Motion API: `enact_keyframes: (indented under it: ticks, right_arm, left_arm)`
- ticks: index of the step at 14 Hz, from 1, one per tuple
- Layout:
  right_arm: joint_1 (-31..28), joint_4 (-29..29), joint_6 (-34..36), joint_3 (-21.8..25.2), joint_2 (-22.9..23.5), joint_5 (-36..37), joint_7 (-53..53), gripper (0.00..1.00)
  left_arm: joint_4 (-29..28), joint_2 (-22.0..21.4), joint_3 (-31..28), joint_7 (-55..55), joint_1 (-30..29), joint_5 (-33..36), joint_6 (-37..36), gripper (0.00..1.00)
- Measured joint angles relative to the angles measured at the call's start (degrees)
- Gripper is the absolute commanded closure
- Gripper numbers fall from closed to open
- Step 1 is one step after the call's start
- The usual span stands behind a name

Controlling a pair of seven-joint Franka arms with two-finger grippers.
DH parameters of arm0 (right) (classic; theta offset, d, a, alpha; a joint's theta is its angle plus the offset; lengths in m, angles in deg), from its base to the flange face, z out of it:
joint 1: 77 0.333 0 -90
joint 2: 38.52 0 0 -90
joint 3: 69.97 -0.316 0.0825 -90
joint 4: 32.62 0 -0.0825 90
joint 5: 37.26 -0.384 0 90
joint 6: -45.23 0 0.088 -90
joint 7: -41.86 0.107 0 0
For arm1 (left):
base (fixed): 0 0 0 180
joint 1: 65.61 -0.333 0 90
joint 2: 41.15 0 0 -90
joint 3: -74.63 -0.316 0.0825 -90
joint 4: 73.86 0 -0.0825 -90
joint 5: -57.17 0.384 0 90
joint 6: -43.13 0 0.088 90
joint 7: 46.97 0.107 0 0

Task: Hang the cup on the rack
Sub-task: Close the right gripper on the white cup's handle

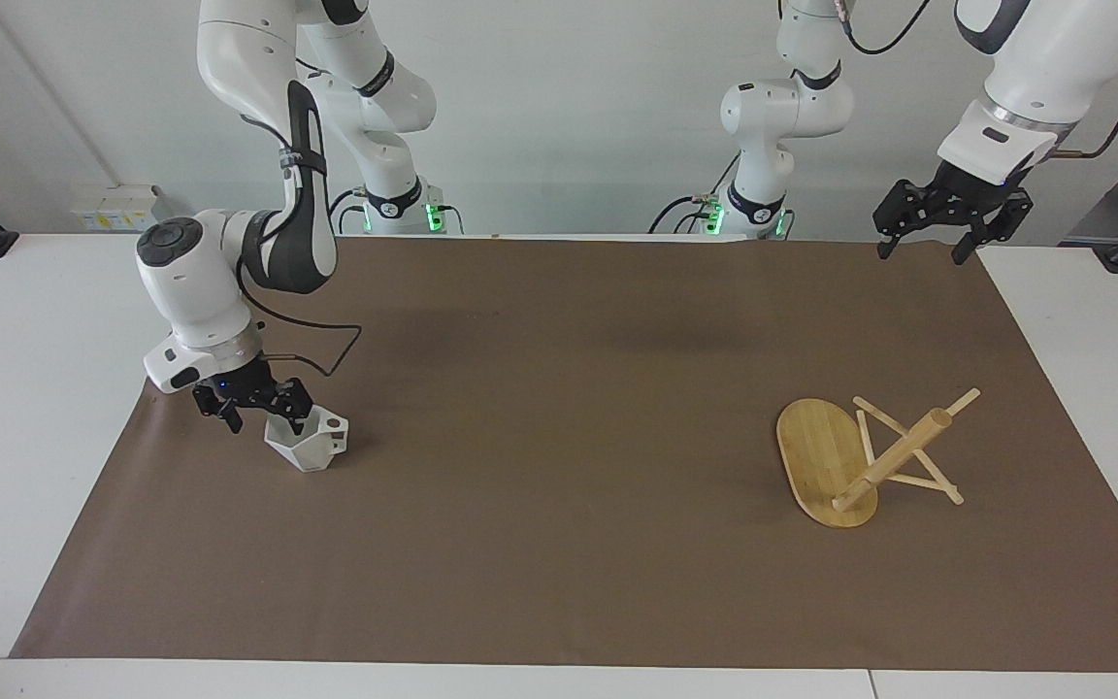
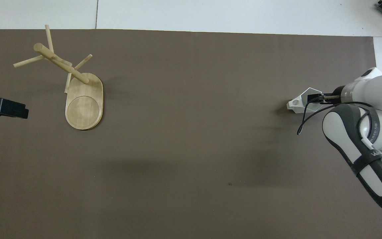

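Here right gripper (image 1: 258, 416) straddles cup (image 1: 308, 443) rim, fingers apart

Right arm (image 1: 273, 209) is bent down low at its end of the table, wrist tilted, right gripper (image 1: 263, 413) pointed down with fingers spread, one finger (image 1: 291, 416) dipped inside the cup (image 1: 312, 442). Left arm (image 1: 1035, 58) is held raised and waiting, left gripper (image 1: 920, 250) pointed down, fingers spread, nothing held.
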Motion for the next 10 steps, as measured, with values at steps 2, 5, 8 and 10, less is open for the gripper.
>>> enact_keyframes:
  ticks: [2,5,8,10]
  right_arm:
    - [0.0,0.0,0.0,0.1,0.0,0.0,0.0,0.07]
    - [0.0,-0.1,0.0,0.2,0.0,0.0,0.0,0.30]
    - [0.0,-0.1,0.0,0.2,0.0,0.0,0.0,0.49]
    - [0.0,-0.1,0.0,0.2,0.0,0.0,0.0,0.63]
  left_arm:
    - [0.0,0.0,0.0,0.0,0.0,0.0,0.0,0.00]
    - [0.0,0.0,0.0,0.0,0.0,0.0,0.0,0.00]
    - [0.0,0.0,0.0,0.0,0.0,0.0,0.0,0.00]
    - [0.0,0.0,0.0,0.0,0.0,0.0,0.0,0.00]
